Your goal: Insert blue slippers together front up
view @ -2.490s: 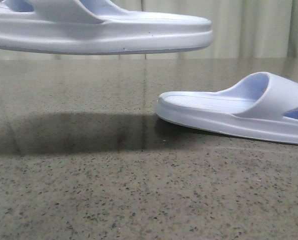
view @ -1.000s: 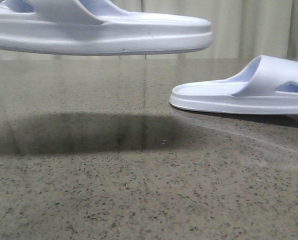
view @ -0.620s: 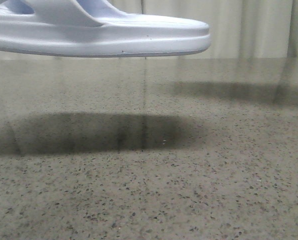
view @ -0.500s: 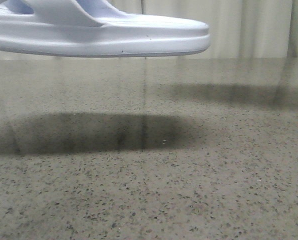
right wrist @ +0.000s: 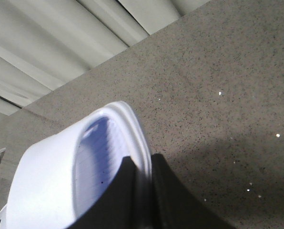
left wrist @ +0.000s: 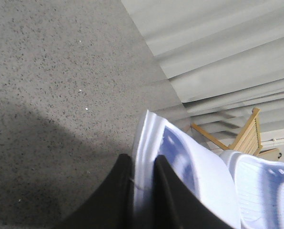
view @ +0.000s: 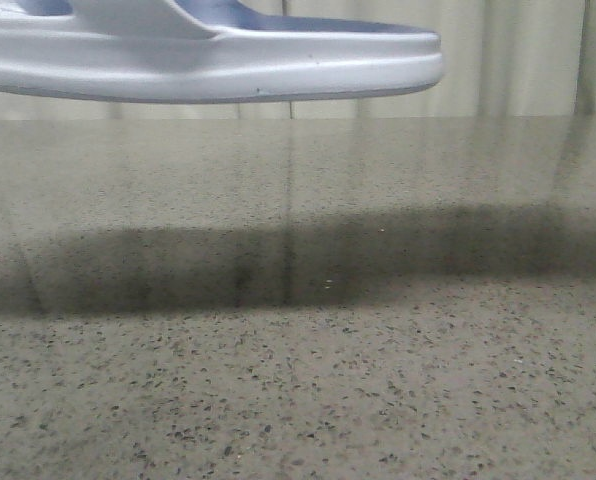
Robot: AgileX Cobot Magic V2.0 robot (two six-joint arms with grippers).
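While hanging clear of the table [view: 298, 400], shown from the side as the left-held slipper [view: 208, 70]: level, thick sole facing down at the table, rounded end pointing toward the table's right side. Seen only in part, with the strap end cut off by the frame's edge. Below, across the speckled stone of the table, a broad dark shadow [view: 278, 265] running nearly the full width. Beyond the table's far edge, a pale pleated curtain [view: 508, 60].

From the left wrist, pinched by the left gripper [left wrist: 138, 191]: black fingers [left wrist: 116, 195] closed on the side rim of that same slipper, one finger outside the sole wall, the other inside on the bluish footbed. Just beside it, higher over the table's far edge, the ribbed footbed of the right-held slipper [left wrist: 263, 186]; cannot tell whether touching or slightly apart. Past the table, a wooden frame [left wrist: 247, 138] leaning by the curtain.

From the right wrist, gripped likewise by the right gripper [right wrist: 143, 188]: black fingers [right wrist: 168, 200] clamped on the raised rim of the right-held slipper, ribbed footbed in blue shade, wide pale strap toward the picture's corner. Held well above the table, with more shadow lying on the stone underneath.
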